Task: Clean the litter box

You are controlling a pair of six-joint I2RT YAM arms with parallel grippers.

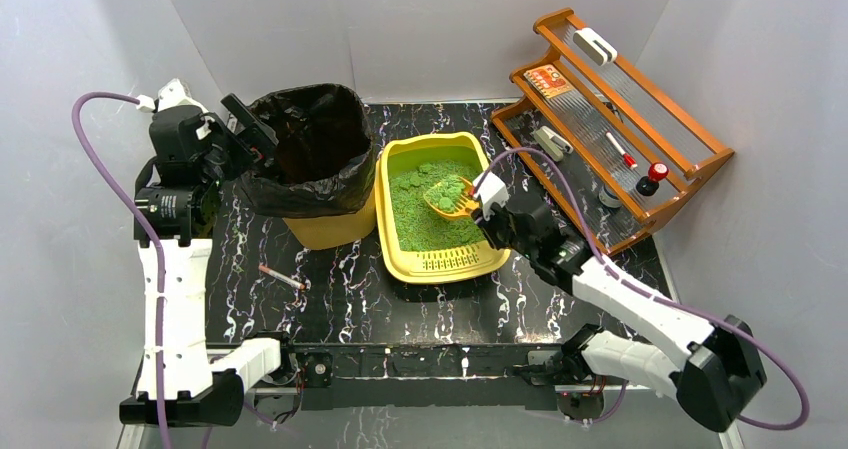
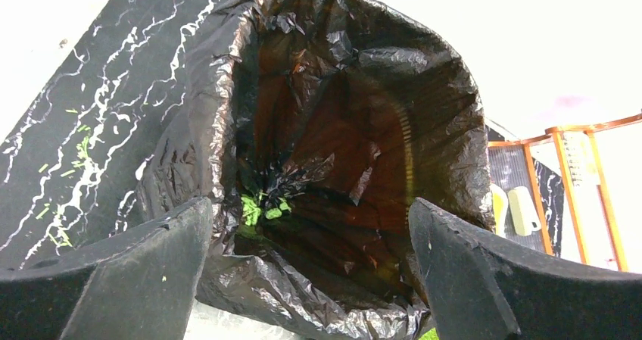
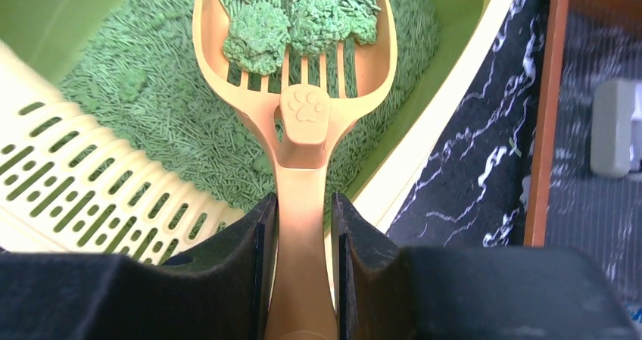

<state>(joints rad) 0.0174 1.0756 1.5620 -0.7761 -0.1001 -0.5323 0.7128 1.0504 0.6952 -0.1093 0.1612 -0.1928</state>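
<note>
The yellow litter box lies mid-table, filled with green litter, its slotted grate at the near end. My right gripper is shut on the handle of an orange slotted scoop. The scoop's head is held just above the litter and carries green clumps. My left gripper is open at the left rim of the yellow bin. It looks into the bin's black bag, where a few green bits lie at the bottom.
A wooden rack holding small items stands at the right, close to the litter box and my right arm. A thin stick-like item lies on the black marbled table in front of the bin. White walls enclose the table.
</note>
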